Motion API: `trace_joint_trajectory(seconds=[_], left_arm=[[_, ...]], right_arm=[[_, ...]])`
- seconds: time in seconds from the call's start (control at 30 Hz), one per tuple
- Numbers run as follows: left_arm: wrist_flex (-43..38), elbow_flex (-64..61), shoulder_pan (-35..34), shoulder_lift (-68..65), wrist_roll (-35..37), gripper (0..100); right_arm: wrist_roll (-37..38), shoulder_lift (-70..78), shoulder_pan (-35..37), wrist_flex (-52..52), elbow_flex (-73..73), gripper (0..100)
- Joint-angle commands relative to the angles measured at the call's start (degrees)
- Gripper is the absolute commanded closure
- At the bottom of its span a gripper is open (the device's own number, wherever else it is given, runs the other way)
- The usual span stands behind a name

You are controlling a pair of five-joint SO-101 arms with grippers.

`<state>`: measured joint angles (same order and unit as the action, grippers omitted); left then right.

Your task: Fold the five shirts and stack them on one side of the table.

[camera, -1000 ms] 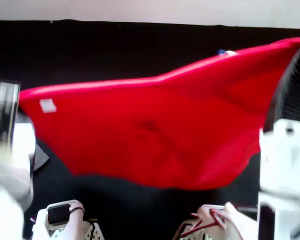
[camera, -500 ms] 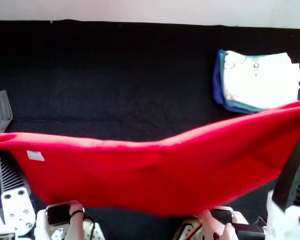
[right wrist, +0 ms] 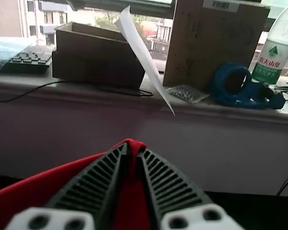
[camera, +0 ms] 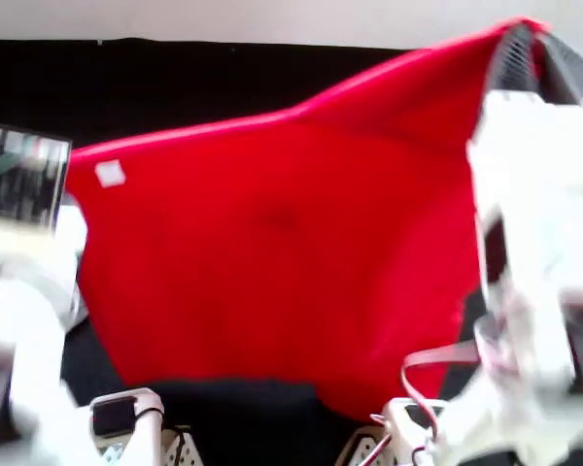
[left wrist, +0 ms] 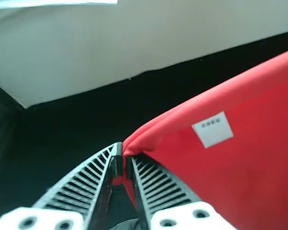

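Observation:
A red shirt [camera: 272,272] with a small white tag [camera: 109,174] hangs spread in the air above the black table [camera: 175,87], held up by its two upper corners. My left gripper [left wrist: 122,149] is shut on the shirt's corner beside the white tag [left wrist: 212,129], at the high view's left. My right gripper [right wrist: 133,147] is shut on the other red corner [right wrist: 129,191], raised high at the high view's upper right [camera: 525,39]. The shirt hides most of the table behind it.
The arms' white bases [camera: 126,427] stand at the table's near edge, with red and white cables [camera: 437,388] at the right one. Behind the table runs a pale wall [left wrist: 134,38]; a sill above holds cardboard boxes [right wrist: 101,52] and a bottle [right wrist: 276,48].
Both grippers have swung the red shirt farther out over the table, the right corner highest. The folded stack at the far right is now hidden behind it.

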<state>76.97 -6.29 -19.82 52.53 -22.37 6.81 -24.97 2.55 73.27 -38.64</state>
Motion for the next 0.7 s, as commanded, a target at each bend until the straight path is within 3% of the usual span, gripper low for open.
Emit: trace_joint_trajectory(seconds=[0.0,0.13,0.23,0.43,0.67], left_arm=[[-10.73,-6.46,-0.13,-8.22,-0.35,99],[-17.14,-4.26,-0.13,-19.38,-0.35,99],[-17.32,4.62,-0.13,-27.74,-0.35,99],[-12.40,20.00,-0.04,-44.44,-0.44,99],[-11.08,23.25,-0.04,-57.71,-0.44,99]], right_arm=[[0.35,0.04,1.89,-16.22,22.29,99.3],[0.44,1.63,3.56,-32.75,35.91,99.3],[0.44,5.85,3.47,-37.85,35.21,99.3],[0.26,16.84,3.74,-33.98,28.09,99.3],[0.18,26.95,7.25,-25.10,26.86,99.3]])
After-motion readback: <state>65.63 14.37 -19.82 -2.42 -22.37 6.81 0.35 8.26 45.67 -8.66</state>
